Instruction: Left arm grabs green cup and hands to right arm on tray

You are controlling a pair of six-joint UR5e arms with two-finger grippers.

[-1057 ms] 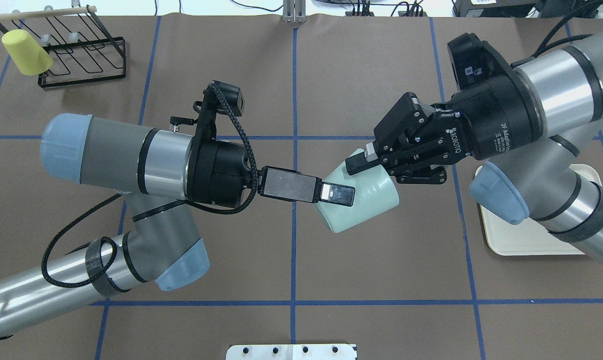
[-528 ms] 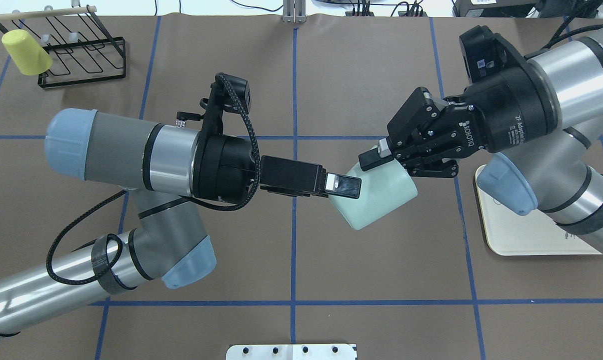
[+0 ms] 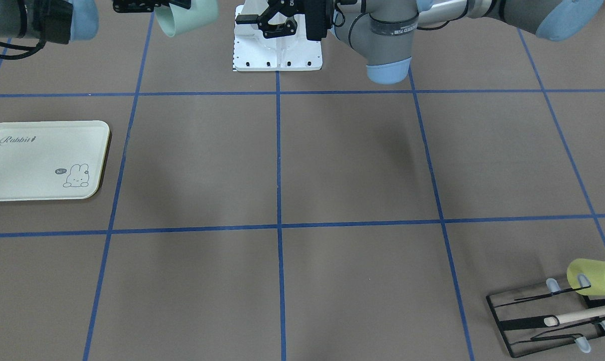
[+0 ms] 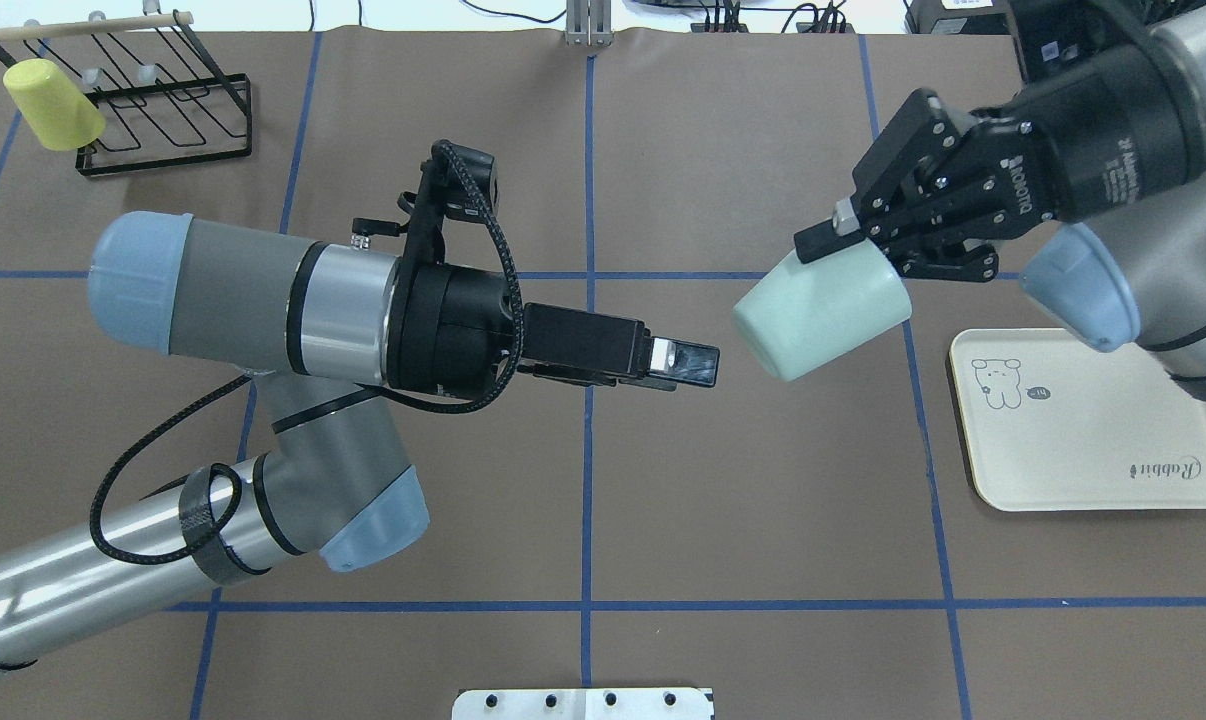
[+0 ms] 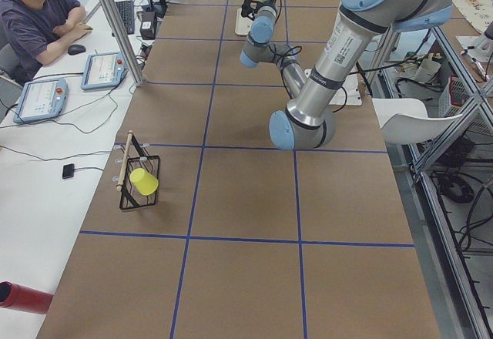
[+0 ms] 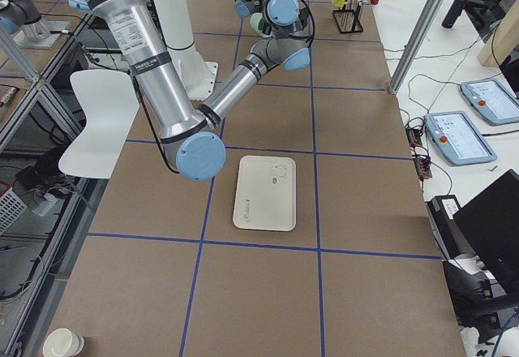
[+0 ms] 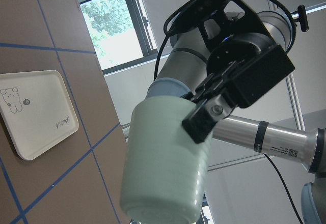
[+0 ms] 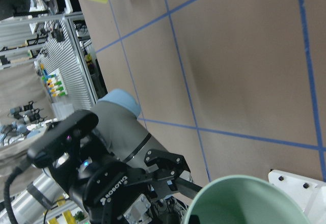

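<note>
1. Your right gripper (image 4: 831, 245) is pinching the green cup (image 4: 823, 315) by its wall. It holds the cup up in the air over the desk (image 4: 763, 500).
2. The cup is tipped on its side. Its long way runs from the right gripper down toward the desk's middle (the right wrist view looks onto its open rim).
3. Your left gripper (image 4: 688, 365) points at the cup, with a gap between them. Its fingers look spread in the front view, and they hold nothing.
4. The tray (image 4: 1093, 440) lies flat toward the desk's right edge. From the cup it is to the right and farther from the robot's edge. I think the cup is beside the tray's near left corner, not over it.
5. So the right arm (image 4: 1193, 90) is the near one, and the hand-over looks done. I judge you must swing the cup right and turn it upright before it goes down.
6. Words you can read: "ROBOTIQ" on the right gripper, "Rabbit" on the tray, and a tiny "hi" by the bunny (image 3: 77, 176).
</note>
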